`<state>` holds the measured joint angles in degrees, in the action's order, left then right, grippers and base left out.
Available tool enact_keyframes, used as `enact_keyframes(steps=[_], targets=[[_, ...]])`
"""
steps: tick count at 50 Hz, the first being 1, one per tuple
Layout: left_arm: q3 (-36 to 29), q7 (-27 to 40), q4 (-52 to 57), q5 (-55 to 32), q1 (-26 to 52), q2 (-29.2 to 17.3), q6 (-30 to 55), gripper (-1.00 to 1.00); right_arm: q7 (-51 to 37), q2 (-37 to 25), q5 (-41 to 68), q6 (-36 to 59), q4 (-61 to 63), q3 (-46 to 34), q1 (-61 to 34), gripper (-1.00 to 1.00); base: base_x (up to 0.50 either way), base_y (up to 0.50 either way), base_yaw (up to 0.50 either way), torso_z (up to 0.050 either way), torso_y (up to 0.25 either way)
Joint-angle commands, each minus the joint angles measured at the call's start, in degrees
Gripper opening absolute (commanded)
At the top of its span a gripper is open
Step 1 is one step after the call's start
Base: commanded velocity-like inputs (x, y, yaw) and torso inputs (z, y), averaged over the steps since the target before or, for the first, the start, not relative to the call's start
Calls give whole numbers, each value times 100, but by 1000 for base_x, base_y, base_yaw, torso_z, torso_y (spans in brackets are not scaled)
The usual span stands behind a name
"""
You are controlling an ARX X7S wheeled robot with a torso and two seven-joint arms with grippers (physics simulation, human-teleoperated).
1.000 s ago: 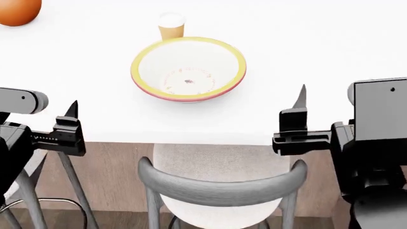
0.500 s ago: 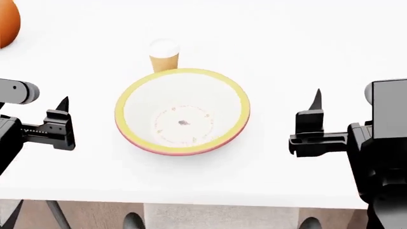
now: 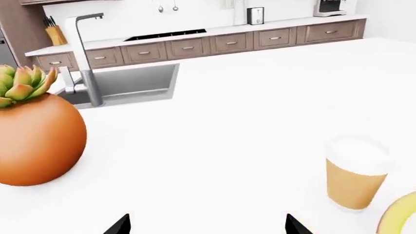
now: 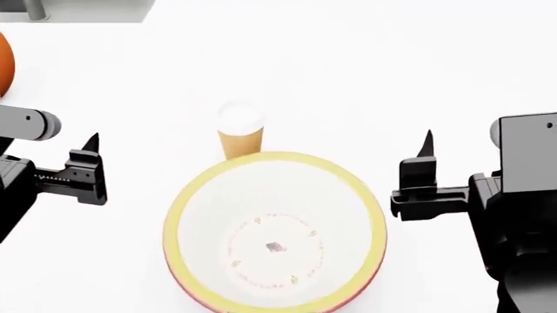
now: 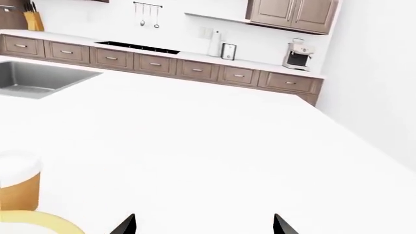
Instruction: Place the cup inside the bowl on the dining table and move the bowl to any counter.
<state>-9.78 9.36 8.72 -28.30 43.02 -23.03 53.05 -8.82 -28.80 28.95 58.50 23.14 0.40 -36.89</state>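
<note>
The tan paper cup (image 4: 239,134) with a white lid stands upright on the white dining table (image 4: 392,78), touching or just behind the far rim of the bowl. The wide white bowl (image 4: 274,195) with its yellow rim and ring of red-orange marks is empty. My left gripper (image 4: 91,147) is open and empty, left of the bowl. My right gripper (image 4: 426,145) is open and empty, right of the bowl. The left wrist view shows the cup (image 3: 356,173) and a bit of bowl rim (image 3: 400,217). The right wrist view shows the cup (image 5: 18,183) and rim (image 5: 39,222).
A round orange pot with a green succulent (image 3: 36,139) stands on the table to the far left (image 4: 4,65). A sink with a faucet (image 3: 87,58) lies beyond it. A counter with brown drawers (image 5: 195,61) runs along the back wall.
The head view has moved forward over the table: the bowl and cup have slid down the picture and look larger, and the chair and table edge have left view. Both grippers stay open.
</note>
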Motion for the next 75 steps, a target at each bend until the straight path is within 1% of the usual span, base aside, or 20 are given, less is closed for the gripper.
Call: enact_keyframes(steps=[1, 5, 15, 22, 25, 27, 28, 36, 41, 52, 59, 67, 75], targets=[[-65, -28, -65, 1, 41, -24, 18, 100, 15, -28, 14, 75, -37, -101, -64, 100, 394, 118, 0, 0, 0], [-54, -24, -41, -10, 21, -43, 16, 100, 32, -29, -26, 53, -85, -217, -84, 100, 393, 115, 0, 0, 0], [-1, -39, -70, -44, -80, -78, -38, 100, -10, 7, 57, 102, -65, -103, -68, 100, 373, 113, 0, 0, 1], [-11, -46, -103, -45, -125, -82, -74, 100, 72, 46, 192, 221, -79, -141, -165, 100, 35, 4, 0, 0, 0], [-24, -30, -156, -30, -136, -47, -112, 100, 243, 21, 317, 316, -33, -266, -299, 100, 0, 0, 0, 0, 0], [-34, -37, -179, -29, -150, -39, -130, 100, 580, -39, 451, 541, -85, -690, -591, 100, 0, 0, 0, 0, 0], [-33, -43, -179, -34, -155, -43, -132, 100, 609, 10, 509, 569, -126, -669, -647, 100, 0, 0, 0, 0, 0], [-10, -89, -251, -43, -223, -77, -219, 100, 1305, 211, 691, 504, -707, -1226, -1267, 100, 0, 0, 0, 0, 0], [0, -91, -312, -62, -216, -65, -213, 100, 1646, 323, 505, 343, -1242, -1774, -1602, 100, 0, 0, 0, 0, 0], [-52, -112, -496, -9, -252, -32, -351, 100, 2173, 523, 273, 112, -2118, -2454, -2068, 100, 0, 0, 0, 0, 0], [-46, -123, -446, -48, -216, -72, -289, 100, 2544, 736, 52, -111, -2901, -2908, -2463, 100, 0, 0, 0, 0, 0], [-15, -148, -359, -96, -344, -138, -295, 100, 2629, 811, 20, -66, -3109, -3059, -2593, 100, 0, 0, 0, 0, 1], [-13, -167, -431, -99, -364, -152, -334, 100, 2836, 1063, -191, -531, -4008, -3238, -2818, 100, 0, 0, 0, 0, 0]])
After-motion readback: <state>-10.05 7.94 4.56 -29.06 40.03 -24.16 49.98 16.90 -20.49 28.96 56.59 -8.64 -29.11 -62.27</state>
